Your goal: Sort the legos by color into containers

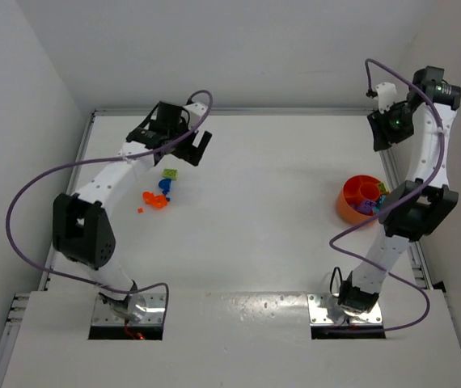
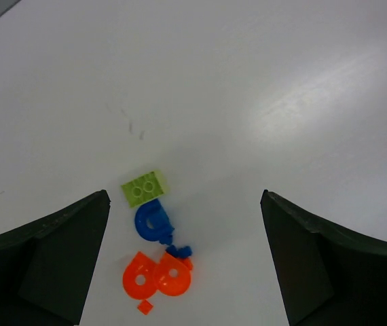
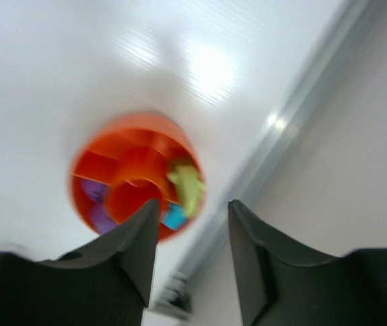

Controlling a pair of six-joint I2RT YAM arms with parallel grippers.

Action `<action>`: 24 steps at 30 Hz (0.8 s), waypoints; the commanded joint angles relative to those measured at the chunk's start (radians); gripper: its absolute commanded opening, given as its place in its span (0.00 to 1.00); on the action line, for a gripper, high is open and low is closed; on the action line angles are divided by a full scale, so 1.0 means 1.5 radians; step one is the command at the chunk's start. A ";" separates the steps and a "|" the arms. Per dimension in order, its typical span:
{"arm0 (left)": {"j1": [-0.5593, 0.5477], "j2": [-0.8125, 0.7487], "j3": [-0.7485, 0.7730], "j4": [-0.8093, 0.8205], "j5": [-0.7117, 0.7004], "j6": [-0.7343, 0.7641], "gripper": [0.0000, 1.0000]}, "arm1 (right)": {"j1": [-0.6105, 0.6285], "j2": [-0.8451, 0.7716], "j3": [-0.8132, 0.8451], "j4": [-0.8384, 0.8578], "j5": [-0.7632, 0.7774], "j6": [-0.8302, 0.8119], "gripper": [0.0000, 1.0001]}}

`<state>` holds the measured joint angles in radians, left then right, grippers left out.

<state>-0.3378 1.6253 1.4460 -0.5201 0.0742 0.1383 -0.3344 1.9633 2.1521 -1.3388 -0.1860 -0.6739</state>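
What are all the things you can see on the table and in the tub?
Small plastic lego brick: one, lime green, loose on the table's left side.
Curved lego piece: one, blue, right beside the green brick; smaller blue bits next to it.
Round lego pieces: two, orange, next to the blue one; a tiny orange bit close by.
Round plastic tub with dividers: one, orange, right side, near the table's edge.
Legos in the tub: purple ones on one side, lime green one and teal one on the other; too blurred to count.
Table: one, white.
Left gripper: black, open, above the loose legos.
Right gripper: black, open, empty, above the tub.
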 commanded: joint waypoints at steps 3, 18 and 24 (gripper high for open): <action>0.012 0.109 0.057 0.012 -0.154 0.003 1.00 | 0.008 -0.054 -0.089 0.014 -0.216 0.139 0.50; 0.170 0.306 0.221 -0.179 0.117 0.551 0.94 | 0.008 -0.106 -0.231 0.040 -0.277 0.114 0.55; 0.178 0.338 0.209 -0.179 0.148 0.600 0.93 | 0.008 -0.100 -0.231 0.034 -0.284 0.114 0.56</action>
<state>-0.0643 2.1201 1.7470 -0.7502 0.2203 0.9554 -0.3229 1.8469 1.8088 -1.2976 -0.5705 -0.4934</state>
